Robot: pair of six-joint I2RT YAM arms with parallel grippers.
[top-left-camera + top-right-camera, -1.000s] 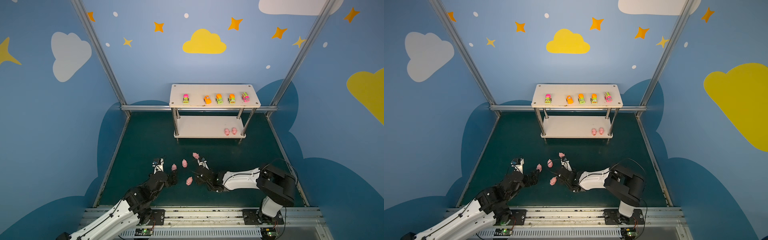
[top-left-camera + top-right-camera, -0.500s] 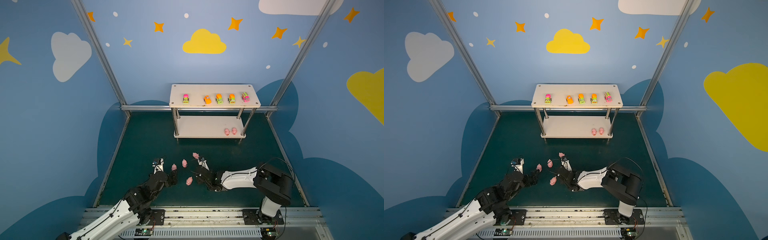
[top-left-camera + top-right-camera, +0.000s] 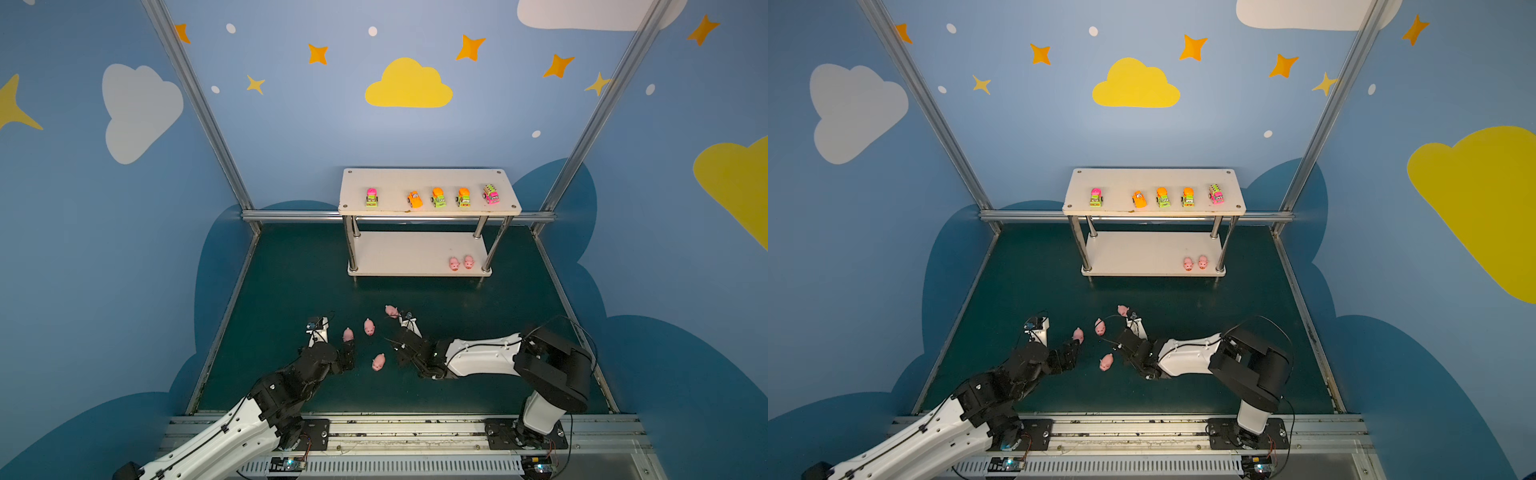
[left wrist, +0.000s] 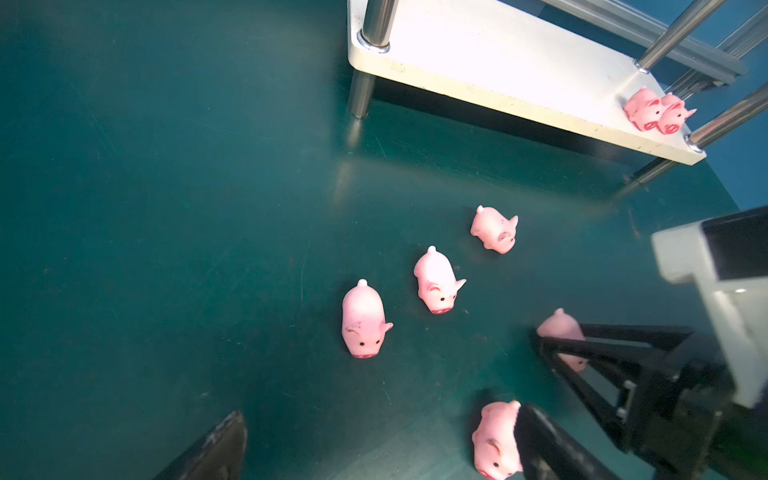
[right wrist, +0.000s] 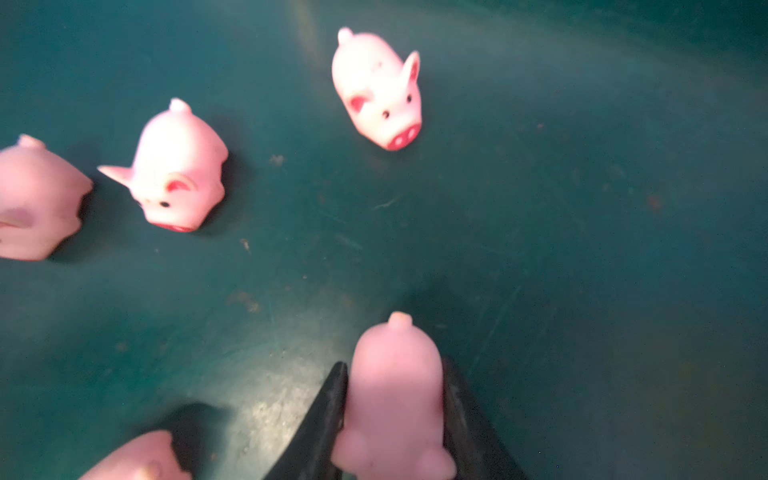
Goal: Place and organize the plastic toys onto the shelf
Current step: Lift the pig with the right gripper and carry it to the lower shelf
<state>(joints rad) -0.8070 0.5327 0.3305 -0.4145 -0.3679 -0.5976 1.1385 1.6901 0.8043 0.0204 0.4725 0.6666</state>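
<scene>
Plainly, the right wrist view shows the right hand (image 5: pixel 392 399) closed narrowly on a pink pig (image 5: pixel 395 353), which both top views hide. The left hand (image 4: pixel 374 440) gapes wide, empty, a loose pig (image 4: pixel 494 440) just beside one finger. The shelf (image 3: pixel 415 249) stands at twelve o'clock.

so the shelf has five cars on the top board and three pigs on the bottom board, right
Not quite: the bottom board holds two pigs, not three, side by side near its right end, as both top views show. The five cars on the top board are right.
</scene>
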